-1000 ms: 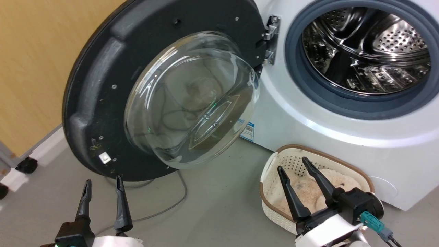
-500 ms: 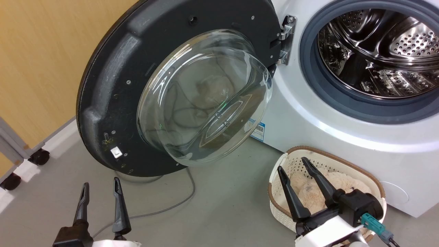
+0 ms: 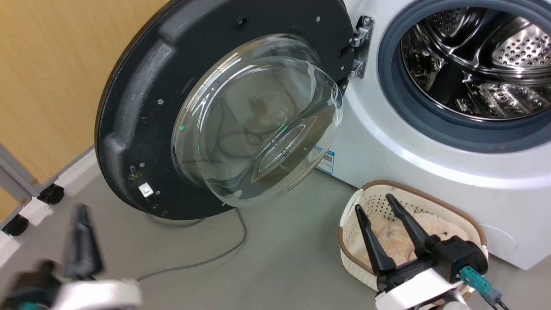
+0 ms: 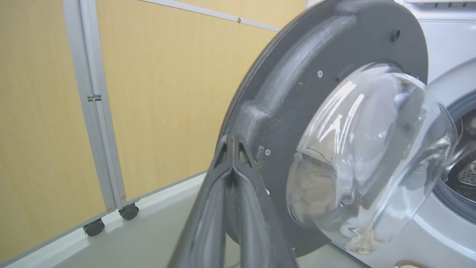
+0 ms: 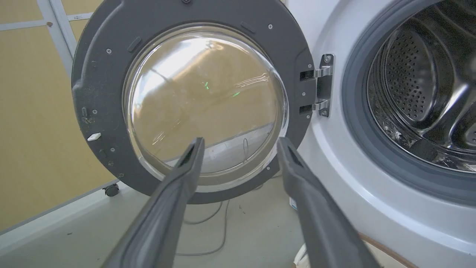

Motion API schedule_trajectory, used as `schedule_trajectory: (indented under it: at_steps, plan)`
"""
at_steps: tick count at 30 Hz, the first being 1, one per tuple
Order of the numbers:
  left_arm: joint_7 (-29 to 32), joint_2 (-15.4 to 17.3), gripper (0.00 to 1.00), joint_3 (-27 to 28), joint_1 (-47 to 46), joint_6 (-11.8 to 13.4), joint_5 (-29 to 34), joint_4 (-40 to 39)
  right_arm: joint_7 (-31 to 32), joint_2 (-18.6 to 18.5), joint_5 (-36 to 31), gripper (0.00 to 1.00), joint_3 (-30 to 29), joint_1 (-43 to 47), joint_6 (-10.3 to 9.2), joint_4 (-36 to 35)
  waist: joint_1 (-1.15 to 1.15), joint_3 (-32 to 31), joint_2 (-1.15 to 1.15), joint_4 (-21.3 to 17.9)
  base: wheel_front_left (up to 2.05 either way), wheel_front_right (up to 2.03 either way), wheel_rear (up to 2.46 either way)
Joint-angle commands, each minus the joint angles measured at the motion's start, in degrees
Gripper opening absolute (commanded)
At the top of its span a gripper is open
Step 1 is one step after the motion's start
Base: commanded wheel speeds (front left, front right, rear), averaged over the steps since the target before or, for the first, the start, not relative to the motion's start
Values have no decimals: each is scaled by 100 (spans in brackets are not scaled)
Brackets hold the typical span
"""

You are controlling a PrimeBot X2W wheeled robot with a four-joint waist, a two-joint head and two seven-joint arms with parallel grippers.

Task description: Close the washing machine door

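Note:
The washing machine door stands swung wide open to the left, its black rim and bulging glass bowl facing me; it also shows as the door and the door. The white washing machine shows its steel drum and grey gasket. My left gripper is blurred at the lower left, below the door's outer edge. In the left wrist view its fingertips meet, empty, short of the door's rim. Over the basket, my right gripper is open and empty; the right wrist view shows the right gripper pointing at the door's lower glass.
A cream perforated basket with plush toys stands on the floor in front of the machine. A grey cable trails across the floor under the door. A wood-panel partition on castors stands left of the door.
My left gripper has shut and swung left and up, now blurred. The camera shifted, so the whole scene sits further right. The door hangs at the same angle. The right gripper stays open.

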Motion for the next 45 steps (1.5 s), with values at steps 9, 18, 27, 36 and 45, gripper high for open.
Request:
schedule_trajectory:
  at_steps: [9,18,27,36,45]
  plan:
    - [286,783,0,944,-1699,-580,-1248,972,-26,11,-211,100,-289,220,5,-201,0,208,0,-29,0,0,0]
    - [1652,1462,0,1457,-3481,-891,-2996,2770,-26,-57,-376,100,-309,141,5,-299,0,495,0,-268,0,0,0]
    - [3288,1398,0,2016,-4219,-785,-4655,4007,-26,-78,-367,100,-280,71,5,-293,0,578,0,-474,0,0,0]
    - [4721,1319,0,1844,-3900,-879,-5218,4187,-26,-42,-314,100,-322,138,5,-297,0,426,0,-529,0,0,0]
    - [5629,963,0,1825,-3288,-905,-5782,3451,-26,49,-178,100,-387,295,5,-297,0,46,0,-608,0,0,0]
